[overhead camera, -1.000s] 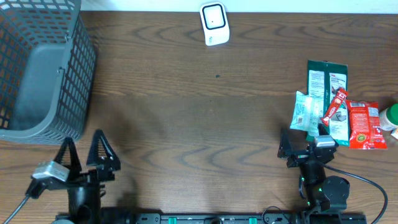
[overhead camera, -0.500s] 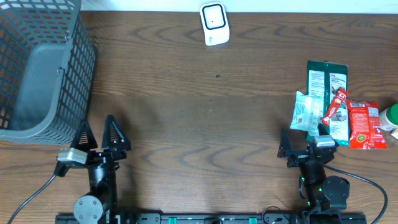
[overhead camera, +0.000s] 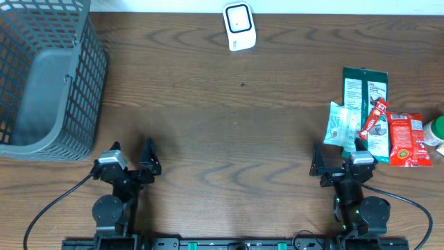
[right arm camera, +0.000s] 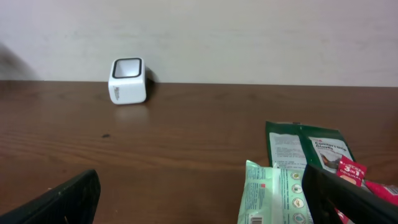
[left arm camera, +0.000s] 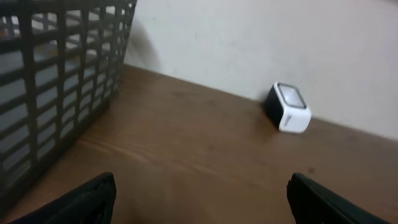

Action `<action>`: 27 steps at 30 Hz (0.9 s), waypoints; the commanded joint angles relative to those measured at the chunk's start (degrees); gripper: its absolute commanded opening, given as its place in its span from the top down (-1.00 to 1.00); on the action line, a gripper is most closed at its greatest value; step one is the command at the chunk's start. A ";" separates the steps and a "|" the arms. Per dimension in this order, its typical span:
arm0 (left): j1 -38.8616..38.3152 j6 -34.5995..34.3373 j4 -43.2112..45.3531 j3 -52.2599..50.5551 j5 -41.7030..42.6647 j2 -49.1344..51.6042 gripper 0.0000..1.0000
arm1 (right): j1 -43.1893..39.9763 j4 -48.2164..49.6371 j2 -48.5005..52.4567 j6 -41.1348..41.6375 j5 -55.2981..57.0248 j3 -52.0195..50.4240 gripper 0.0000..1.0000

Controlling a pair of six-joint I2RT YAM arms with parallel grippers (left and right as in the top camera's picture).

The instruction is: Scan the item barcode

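Here, both arms sit at the near edge of the bench (overhead camera: 229,125). The left fingers (overhead camera: 148,158) are spread wide and hold nothing, near the grey basket (overhead camera: 41,76) at far left. The right fingers (overhead camera: 317,161) also gape wide and empty, just short of the heap of packets at right. The pale green packet (overhead camera: 338,125) lies at the heap's left edge, untouched. The white scanner (overhead camera: 239,26) stands at the far edge, well apart from both.

My gripper (left arm camera: 200,186) spread wide, nothing between fingers (left arm camera: 93,198). Grey mesh basket (left arm camera: 56,81) at left. White scanner (left arm camera: 289,107) ahead on bench (left arm camera: 186,143), near wall (left arm camera: 249,43).
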 commanded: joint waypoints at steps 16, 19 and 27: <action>0.24 11.23 -3.48 -0.13 3.13 -0.39 -0.77 | -0.59 -0.24 -0.28 0.13 0.11 -0.07 -0.99; 0.24 11.23 -3.50 -0.13 3.13 -0.33 -0.77 | -0.59 -0.24 -0.31 0.13 0.11 -0.07 -0.99; 0.24 11.21 -3.50 -0.13 3.13 -0.26 -0.78 | -0.59 -0.24 -0.31 0.13 0.11 -0.07 -0.99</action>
